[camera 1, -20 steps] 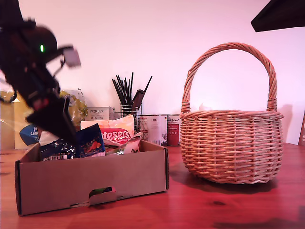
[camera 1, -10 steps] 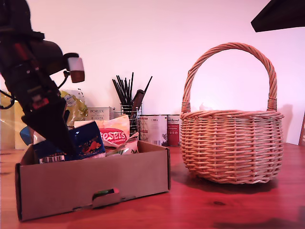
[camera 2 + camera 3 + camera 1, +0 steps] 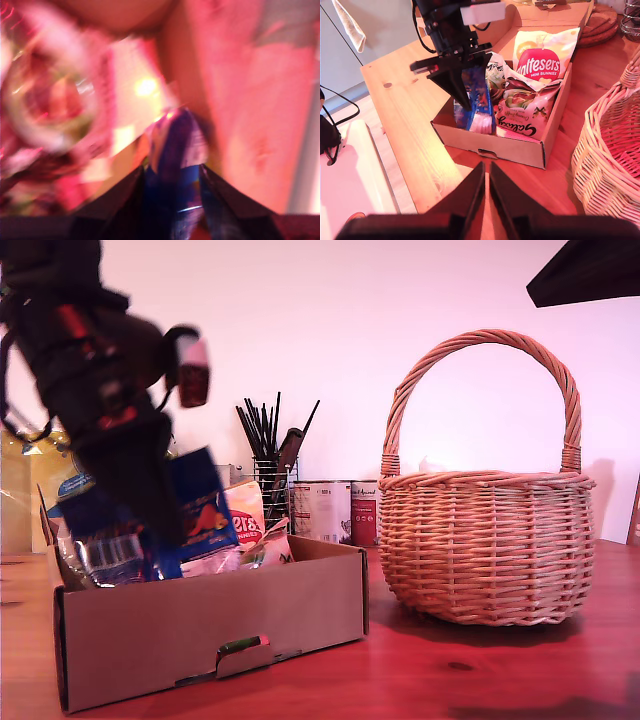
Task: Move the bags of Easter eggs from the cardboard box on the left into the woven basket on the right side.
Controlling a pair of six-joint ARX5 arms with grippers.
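Blue bag [image 3: 195, 505] higher above cardboard box [image 3: 210, 625]

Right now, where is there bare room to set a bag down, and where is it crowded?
Free: the bare tabletop in front of the cardboard box and woven basket, and the strip between them. In the second wrist view, open wood also runs beside the box. Crowded: the box interior, packed with pouches, where my first pincer grips a blue bag, and the row of cans behind.

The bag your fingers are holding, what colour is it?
Dark blue bag, clearest in the second wrist view.
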